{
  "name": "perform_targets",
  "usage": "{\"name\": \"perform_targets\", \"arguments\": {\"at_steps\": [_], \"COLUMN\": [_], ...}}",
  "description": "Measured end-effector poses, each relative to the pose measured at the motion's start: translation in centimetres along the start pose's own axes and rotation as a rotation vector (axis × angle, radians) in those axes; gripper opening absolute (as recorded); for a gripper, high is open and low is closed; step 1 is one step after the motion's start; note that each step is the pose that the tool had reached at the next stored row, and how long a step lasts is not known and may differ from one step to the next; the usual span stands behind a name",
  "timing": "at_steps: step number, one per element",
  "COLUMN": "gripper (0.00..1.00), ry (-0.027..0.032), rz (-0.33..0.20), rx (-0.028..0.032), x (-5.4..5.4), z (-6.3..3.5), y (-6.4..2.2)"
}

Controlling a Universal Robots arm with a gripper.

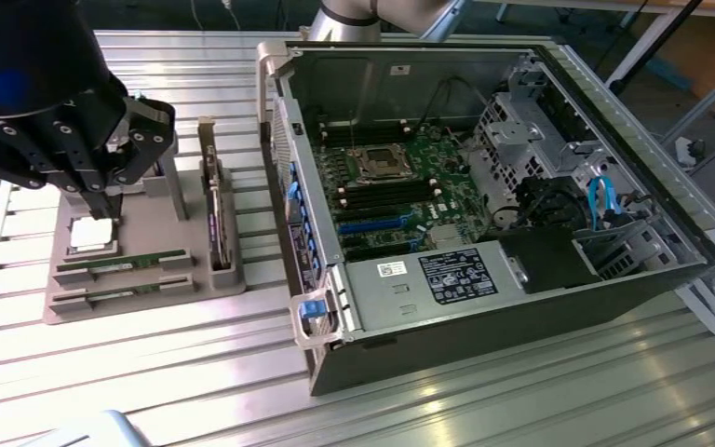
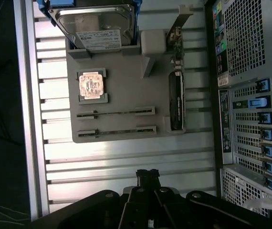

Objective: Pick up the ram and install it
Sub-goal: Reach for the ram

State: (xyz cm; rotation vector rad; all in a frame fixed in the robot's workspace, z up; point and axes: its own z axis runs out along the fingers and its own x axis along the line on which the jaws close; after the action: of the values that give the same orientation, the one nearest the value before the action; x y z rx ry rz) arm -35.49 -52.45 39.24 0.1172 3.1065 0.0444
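- Ram [image 1: 123,260] stands on its long edge in the grey tray [image 1: 149,231] at about eight o'clock in the exterior view, a second stick [image 1: 122,285] alongside it.
- There your gripper [image 1: 100,207] hangs over the tray at twelve o'clock from the sticks, above the processor [image 1: 90,235], apart from them.
- On the wrist view, you see the gripper [image 2: 147,173] with its fingers pressed together; both sticks [image 2: 116,113] rest in the tray [image 2: 126,86] between processor [image 2: 92,85] and gripper, untouched.

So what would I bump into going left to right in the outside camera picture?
The two ram sticks in their gray holder → the expansion card standing on edge → the motherboard inside the open computer case → the blue cable.
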Motion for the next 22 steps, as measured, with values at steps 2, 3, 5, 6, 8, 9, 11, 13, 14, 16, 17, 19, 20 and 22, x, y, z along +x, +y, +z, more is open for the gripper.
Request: {"name": "perform_targets", "arguments": {"at_steps": [2,3,5,6,8,9,11,13,14,16,17,19,20,22], "gripper": [0.1,0.1,0.1,0.1,0.1,0.1,0.1,0.1,0.1,0.1,0.1,0.1,0.1,0.1], "ry": [0.0,0.0,0.0002,0.0003,0.0005,0.0007,0.001,0.001,0.0009,0.0009,0.0009,0.0009,0.0009,0.001], "rz": [0.0,0.0,0.0,0.0,0.0,0.0,0.0,0.0,0.0,0.0,0.0,0.0,0.0,0.0], "rx": [0.0,-0.0001,-0.0026,-0.0037,-0.0078,-0.0097,-0.0121,-0.0125,-0.0125,-0.0126,-0.0125,-0.0125,-0.0125,-0.0125], "x": [0.0,0.0,0.01,0.03,0.07,0.08,0.1,0.1,0.1,0.1,0.1,0.1,0.1,0.1], "z": [0.0,0.0,0.02,0.04,0.1,0.12,0.13,0.13,0.14,0.14,0.14,0.14,0.14,0.13], "y": [0.0,0.0,0.11,0.26,0.46,0.51,0.56,0.57,0.57,0.57,0.57,0.57,0.57,0.57]}}
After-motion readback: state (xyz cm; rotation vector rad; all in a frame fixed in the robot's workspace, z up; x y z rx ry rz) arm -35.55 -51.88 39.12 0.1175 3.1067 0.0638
